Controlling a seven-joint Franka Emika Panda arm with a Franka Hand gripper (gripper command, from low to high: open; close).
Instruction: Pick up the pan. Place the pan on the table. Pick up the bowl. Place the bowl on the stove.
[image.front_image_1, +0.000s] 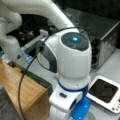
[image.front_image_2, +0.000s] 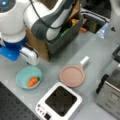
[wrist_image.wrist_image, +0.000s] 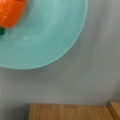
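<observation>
- The round shallow pan (image.front_image_2: 72, 75), pinkish-brown inside with a short white handle, sits flat on the broad grey desk (image.front_image_2: 95, 53), just beside the small white square toy stove with its black top panel (image.front_image_2: 59, 101), so the pan's part looks done.
- The stove top is bare in both front views; nothing rests on it yet.
- The small light teal-blue bowl (image.front_image_2: 28, 77) with its orange lump of toy food (image.front_image_2: 33, 81) stands on the desk at a front view's left, near the light wooden box (image.front_image_2: 40, 46).
- The arm's white wrist hangs just above the bowl's far rim; the claw itself is hidden behind it (released or clenched, I cannot tell).
- In the wrist view the bowl (wrist_image.wrist_image: 50, 32) fills the upper left, close below the camera.
- Handling, as a judgement: the bowl looks like light, stiff plastic with a smooth, possibly slippery wall. The thin rim is the place to pinch, away from the loose orange lump, which could roll if the bowl tips.
</observation>
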